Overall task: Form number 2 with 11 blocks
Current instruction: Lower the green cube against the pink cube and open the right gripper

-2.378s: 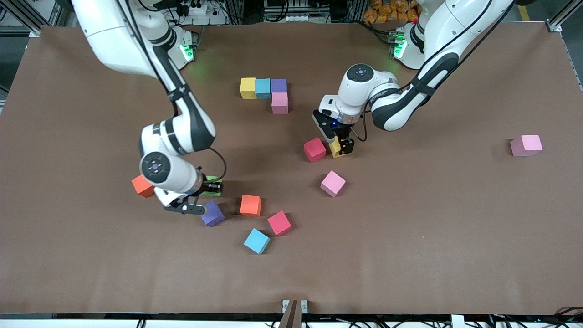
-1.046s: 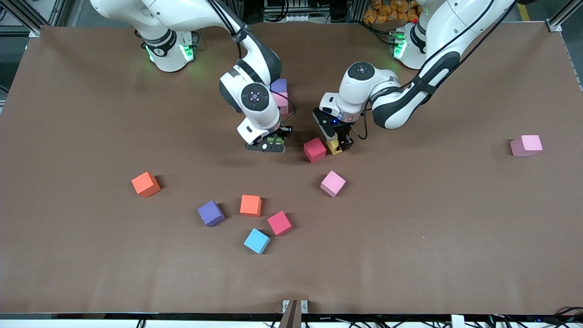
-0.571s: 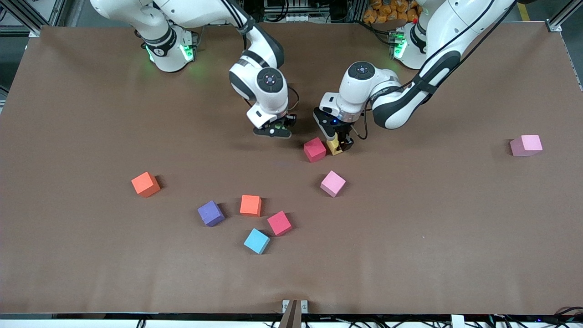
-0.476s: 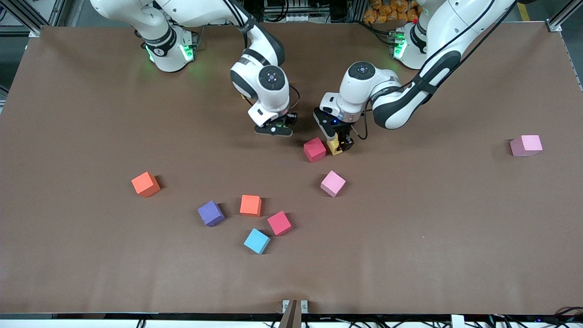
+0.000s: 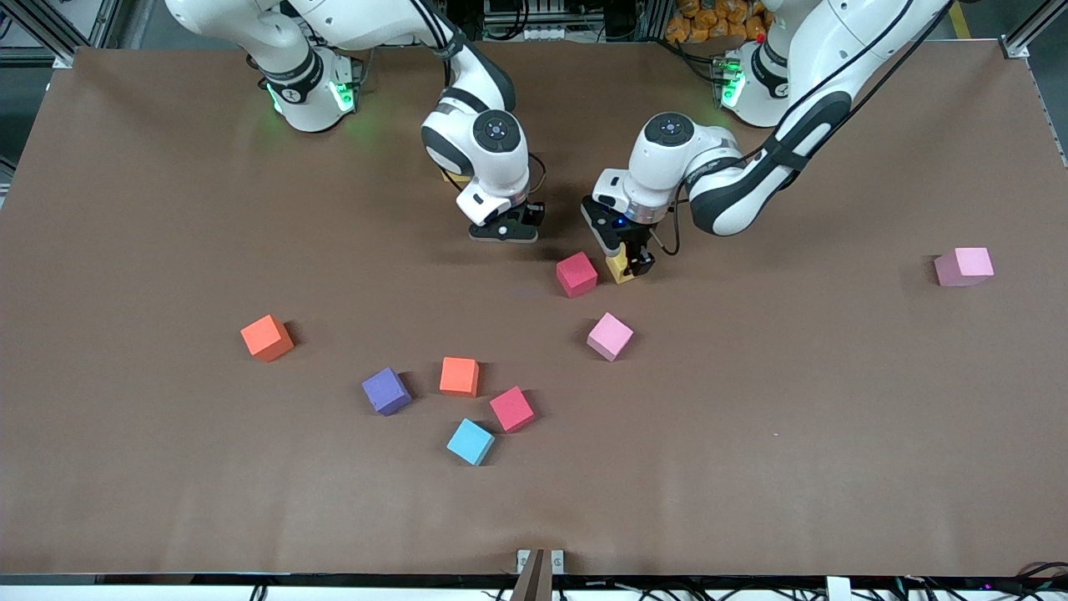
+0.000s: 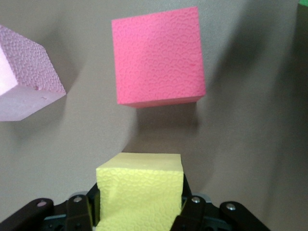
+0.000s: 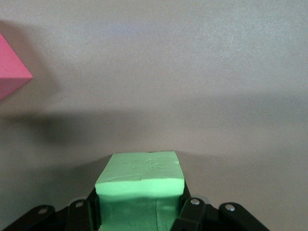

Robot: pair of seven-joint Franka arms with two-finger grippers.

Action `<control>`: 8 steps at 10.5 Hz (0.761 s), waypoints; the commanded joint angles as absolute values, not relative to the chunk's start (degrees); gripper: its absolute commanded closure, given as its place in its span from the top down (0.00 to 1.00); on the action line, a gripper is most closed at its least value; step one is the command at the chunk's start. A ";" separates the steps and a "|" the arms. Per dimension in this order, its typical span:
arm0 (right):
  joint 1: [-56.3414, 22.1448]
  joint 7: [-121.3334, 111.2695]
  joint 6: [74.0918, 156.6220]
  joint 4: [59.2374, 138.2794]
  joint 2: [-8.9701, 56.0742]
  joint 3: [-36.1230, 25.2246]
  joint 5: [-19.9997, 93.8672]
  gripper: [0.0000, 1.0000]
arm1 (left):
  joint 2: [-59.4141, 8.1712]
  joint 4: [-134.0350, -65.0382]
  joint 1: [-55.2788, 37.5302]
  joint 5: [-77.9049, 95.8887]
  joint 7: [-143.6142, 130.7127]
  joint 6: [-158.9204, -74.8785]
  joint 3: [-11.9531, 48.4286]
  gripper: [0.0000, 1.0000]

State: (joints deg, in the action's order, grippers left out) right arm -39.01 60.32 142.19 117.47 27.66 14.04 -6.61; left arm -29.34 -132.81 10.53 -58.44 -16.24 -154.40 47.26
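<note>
Two grippers: both clamped on a cube, just above centre of the front view.
Left gripper [image 5: 629, 265]: closed on a yellow block [image 6: 139, 192], held between its fingers, low over the table [image 5: 751, 417].
Red block [image 5: 576, 275]: on the table just beside the yellow one; pink block [image 5: 610, 336] lower in frame.
Right gripper [image 5: 506, 231]: closed on a green block [image 7: 140, 185], over bare table, up-left of the red block.
Number 2: hidden under the right arm.
</note>
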 commanded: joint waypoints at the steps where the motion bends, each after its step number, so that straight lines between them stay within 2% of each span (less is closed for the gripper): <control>1: -38.85 62.93 142.73 118.92 26.81 14.50 -8.17 0.00 | -27.42 -134.47 11.78 -59.94 -16.79 -154.34 48.08 0.00; 8: -38.94 63.11 142.73 119.79 26.54 15.73 -8.17 0.00 | -27.51 -134.91 11.78 -59.94 -16.96 -154.34 48.16 0.00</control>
